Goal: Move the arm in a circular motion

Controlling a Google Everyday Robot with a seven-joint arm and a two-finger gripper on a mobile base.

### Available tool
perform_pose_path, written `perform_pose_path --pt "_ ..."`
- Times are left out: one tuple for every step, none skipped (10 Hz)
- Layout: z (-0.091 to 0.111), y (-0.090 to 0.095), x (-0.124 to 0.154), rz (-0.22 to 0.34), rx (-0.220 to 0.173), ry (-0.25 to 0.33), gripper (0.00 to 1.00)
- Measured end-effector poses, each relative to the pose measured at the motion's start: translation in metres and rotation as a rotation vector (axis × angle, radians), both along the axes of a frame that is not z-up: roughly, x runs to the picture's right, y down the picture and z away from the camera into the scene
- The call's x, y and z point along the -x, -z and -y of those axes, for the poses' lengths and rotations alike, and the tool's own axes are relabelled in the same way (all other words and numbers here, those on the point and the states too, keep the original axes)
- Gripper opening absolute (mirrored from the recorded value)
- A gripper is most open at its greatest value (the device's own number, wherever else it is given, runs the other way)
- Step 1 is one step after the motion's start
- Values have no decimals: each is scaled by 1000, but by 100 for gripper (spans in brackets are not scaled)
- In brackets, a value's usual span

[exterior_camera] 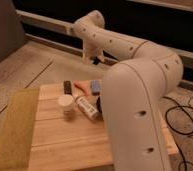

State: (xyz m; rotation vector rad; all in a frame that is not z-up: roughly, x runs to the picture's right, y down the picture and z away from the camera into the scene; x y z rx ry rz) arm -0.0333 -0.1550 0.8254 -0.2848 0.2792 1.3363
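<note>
The arm (135, 95) fills the right half of the camera view. Its thick near segment rises over the right part of the table (65, 147). A slimmer segment reaches away to the far left and ends in a rounded joint above the floor beyond the table. The gripper (93, 56) hangs down from that joint, past the table's far edge and well apart from everything on it. It carries nothing that I can make out, and I cannot tell whether it is open or closed.

With the arm stretched out and no object involved, I judge this to be mid-sweep, somewhere along the far part of the circle. How much of the loop is done cannot be read from one moment. The next move calls for a smooth, continuous curve of the wrist at a steady height. It should stay high enough that any arc coming back over the table passes above the things standing there.

A white cup (66, 103) stands upright toward the table's back left. Its top looks pale and flat, so its contents cannot be told. A white bottle (87, 107) lies on its side just right of the cup. Right of the bottle, a sliver of a dark bowl (98, 106) shows, the rest hidden behind the arm, contents unseen. Farther back lie a black bar (67, 86), an orange piece (81, 87) and a blue block (95, 87).
</note>
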Motion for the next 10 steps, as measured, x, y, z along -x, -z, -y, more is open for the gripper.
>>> perform_pose_path --pt "-10 -3 25 50 15 54 65" --pt "-20 -2 40 83 29 82 65" --pt "-32 3 57 122 43 105 65" --pt "-49 10 72 157 60 124 65" --pt "-64 19 83 183 72 141 65" --pt "-74 26 88 196 78 150 65" --pt "-93 39 92 207 84 168 65" --pt "-108 49 91 208 88 179 65" --pt "-121 58 88 203 90 185 65" --pt "-132 64 81 191 93 183 65"
